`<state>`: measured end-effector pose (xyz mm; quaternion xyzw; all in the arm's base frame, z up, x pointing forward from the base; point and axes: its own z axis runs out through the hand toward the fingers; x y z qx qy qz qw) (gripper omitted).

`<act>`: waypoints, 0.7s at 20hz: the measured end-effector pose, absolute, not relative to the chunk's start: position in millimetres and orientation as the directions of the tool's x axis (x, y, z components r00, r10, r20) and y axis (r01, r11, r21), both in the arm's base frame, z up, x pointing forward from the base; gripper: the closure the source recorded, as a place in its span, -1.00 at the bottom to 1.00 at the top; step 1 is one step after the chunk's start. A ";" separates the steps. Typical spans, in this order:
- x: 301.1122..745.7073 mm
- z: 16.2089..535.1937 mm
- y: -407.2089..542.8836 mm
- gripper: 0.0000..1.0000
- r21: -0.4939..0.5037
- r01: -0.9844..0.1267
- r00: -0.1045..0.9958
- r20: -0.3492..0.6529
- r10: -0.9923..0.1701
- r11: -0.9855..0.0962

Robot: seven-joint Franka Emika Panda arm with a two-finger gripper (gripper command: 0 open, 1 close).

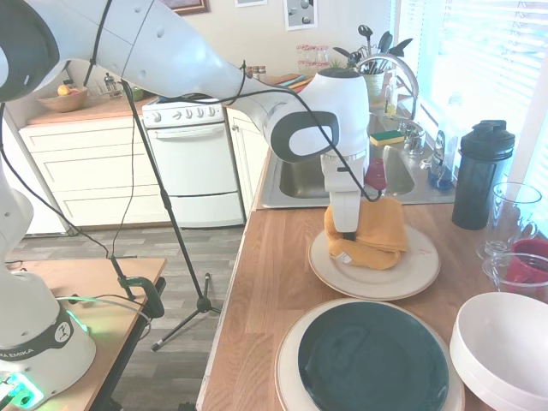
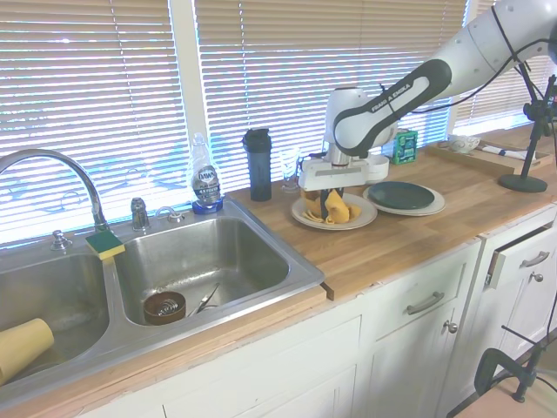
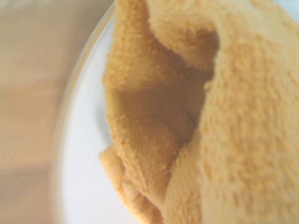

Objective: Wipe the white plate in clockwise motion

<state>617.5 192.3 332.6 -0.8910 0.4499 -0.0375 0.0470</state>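
Down on the warm brown wooden bench (image 1: 265,282), a flat round cream-white plate with a thin tan rim line (image 1: 411,278) sits just beside the steel sink (image 2: 204,261), next to a larger white plate topped by a dark round plate (image 1: 373,360). A soft, fuzzy mustard-yellow cloth (image 1: 377,235) lies bunched in thick folds on the side of the cream plate nearer the sink, its nap plainly visible in the wrist view (image 3: 224,116), where the plate's smooth glossy surface (image 3: 84,177) curves beside it. The white arm's gripper (image 1: 344,229) points straight down with its dark fingers pinching the cloth and pressing it onto the plate. The bare part of the plate looks plain and unmarked. A deep smooth white bowl (image 1: 501,347) stands near the bench's back edge.
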 end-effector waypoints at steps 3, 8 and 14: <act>633.2 332.3 177.9 1.00 -0.126 -0.809 0.573 0.049 -0.818 -0.574; 644.0 333.1 157.1 1.00 -0.124 -0.821 0.552 0.076 -0.830 -0.557; 647.4 334.6 138.9 1.00 -0.108 -0.831 0.535 0.115 -0.837 -0.546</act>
